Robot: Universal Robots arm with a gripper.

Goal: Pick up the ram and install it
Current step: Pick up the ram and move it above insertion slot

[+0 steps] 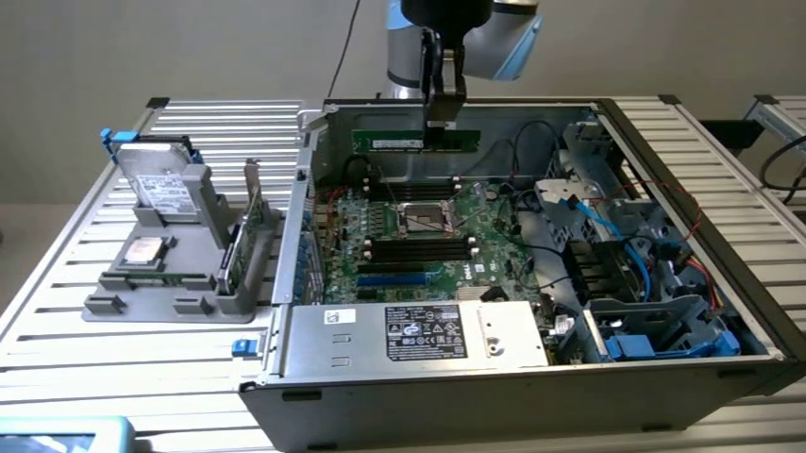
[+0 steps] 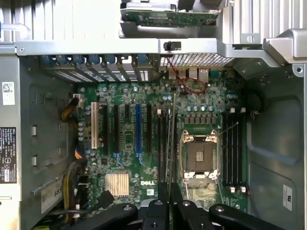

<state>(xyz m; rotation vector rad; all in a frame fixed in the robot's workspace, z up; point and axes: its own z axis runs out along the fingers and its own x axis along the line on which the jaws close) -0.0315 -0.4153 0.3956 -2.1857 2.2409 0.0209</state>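
Walls of the open computer case frame the exterior view, the case lying on a slatted metal table. Above its far end the gripper comes straight down, its fingers closed on the upper edge of the ram. This one green stick hangs level and lifted clear of the motherboard. The board carries one CPU socket with two banks of black memory slots, one on the far side and one on the near side. A labelled power supply fills the near corner, and blue cables crowd the exterior view's right. Outside the case, on the exterior view's left, a grey holder carries a silver drive and a green card with a metal bracket. The wrist view looks straight down past the gripper. Here the ram shows edge-on as a thin line, over the slot bank just beside the CPU socket. It partly hides that bank, while the other bank lies in plain sight. This view adds the expansion slots, one white and one blue with black ones between. It also adds one finned heatsink and a red wire near the rear ports.
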